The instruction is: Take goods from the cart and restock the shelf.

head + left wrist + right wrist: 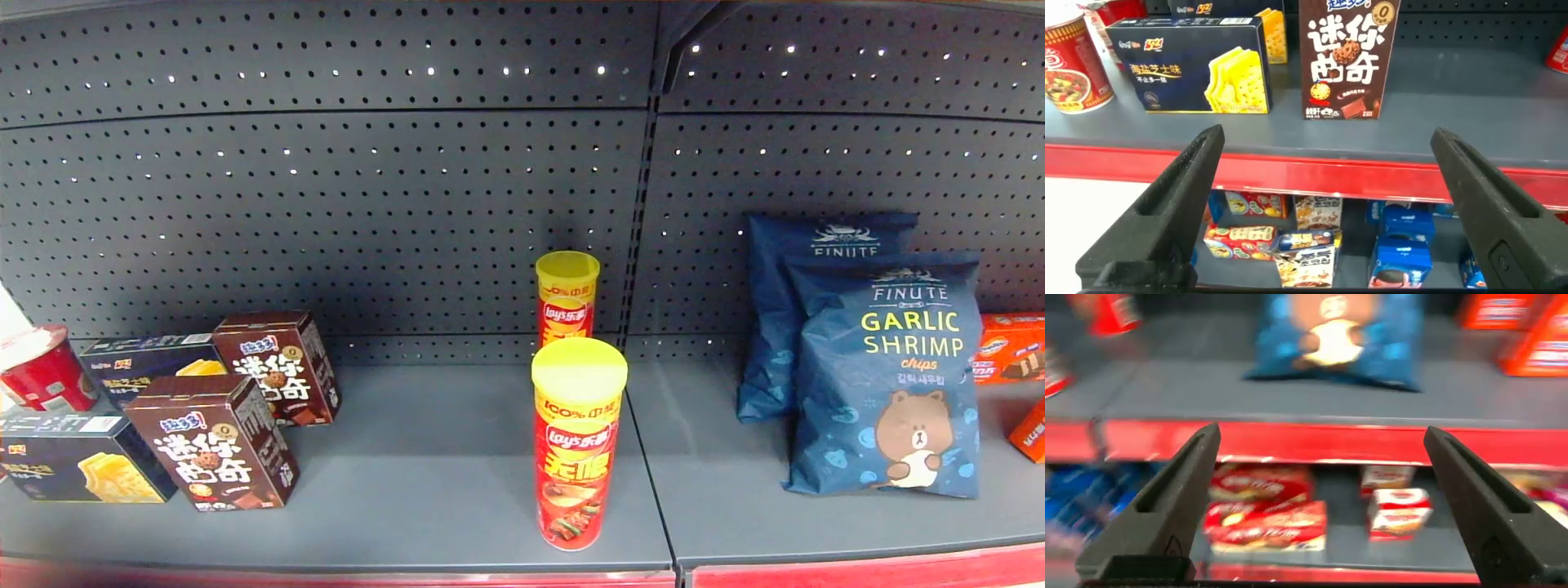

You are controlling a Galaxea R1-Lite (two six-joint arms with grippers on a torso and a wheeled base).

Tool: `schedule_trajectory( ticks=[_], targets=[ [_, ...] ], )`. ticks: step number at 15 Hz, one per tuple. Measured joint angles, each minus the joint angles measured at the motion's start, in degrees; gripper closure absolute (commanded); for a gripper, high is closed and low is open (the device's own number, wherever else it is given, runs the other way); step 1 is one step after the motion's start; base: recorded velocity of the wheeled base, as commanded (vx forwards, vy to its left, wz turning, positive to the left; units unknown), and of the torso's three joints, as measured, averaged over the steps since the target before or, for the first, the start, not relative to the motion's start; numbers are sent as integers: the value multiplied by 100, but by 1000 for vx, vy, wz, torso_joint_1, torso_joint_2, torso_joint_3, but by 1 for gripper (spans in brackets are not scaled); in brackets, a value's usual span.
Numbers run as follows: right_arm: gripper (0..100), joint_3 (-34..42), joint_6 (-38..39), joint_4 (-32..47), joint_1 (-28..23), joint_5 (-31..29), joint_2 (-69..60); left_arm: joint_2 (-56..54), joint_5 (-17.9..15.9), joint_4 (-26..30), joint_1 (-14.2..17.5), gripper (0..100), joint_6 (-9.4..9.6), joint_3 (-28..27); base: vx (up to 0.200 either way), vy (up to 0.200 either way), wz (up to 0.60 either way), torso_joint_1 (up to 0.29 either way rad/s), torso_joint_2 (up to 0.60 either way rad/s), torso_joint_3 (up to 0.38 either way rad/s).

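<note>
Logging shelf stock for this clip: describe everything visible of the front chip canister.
The front chip canister is a tall red printed tube, seemingly cardboard, closed by a yellow plastic-looking lid. It stands upright on the grey shelf near its front edge, beside the seam between boards, with a matching canister behind it.

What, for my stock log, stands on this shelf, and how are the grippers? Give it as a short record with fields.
shelf: grey, pegboard back
left part: brown cookie boxes, dark cracker boxes, red noodle cup
middle: front chip can, rear chip can, both upright
right part: shrimp chip bags, orange boxes
left gripper: open, empty
right gripper: open, empty
</note>
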Motion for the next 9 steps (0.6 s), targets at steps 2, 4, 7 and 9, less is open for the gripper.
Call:
schedule_trajectory(
  ticks=[2, 4, 7, 9],
  targets=[
    [0, 0, -2, -4, -229, 13, -183, 0, 0, 0, 0, 0, -126, 0, 0, 0, 0, 0, 0, 0],
    [0, 0, -2, -4, -286, 11, -276, 0, -7, 1, 0, 0, -266, 0, 0, 0, 0, 0, 0, 0],
    [0, 0, -5, -4, -301, 11, -323, 2, -152, 6, 0, 0, -283, 0, 0, 0, 0, 0, 0, 0],
    [0, 0, -5, -4, -304, 10, -332, 5, -367, 22, 0, 0, -271, 0, 0, 0, 0, 0, 0, 0]
  ],
)
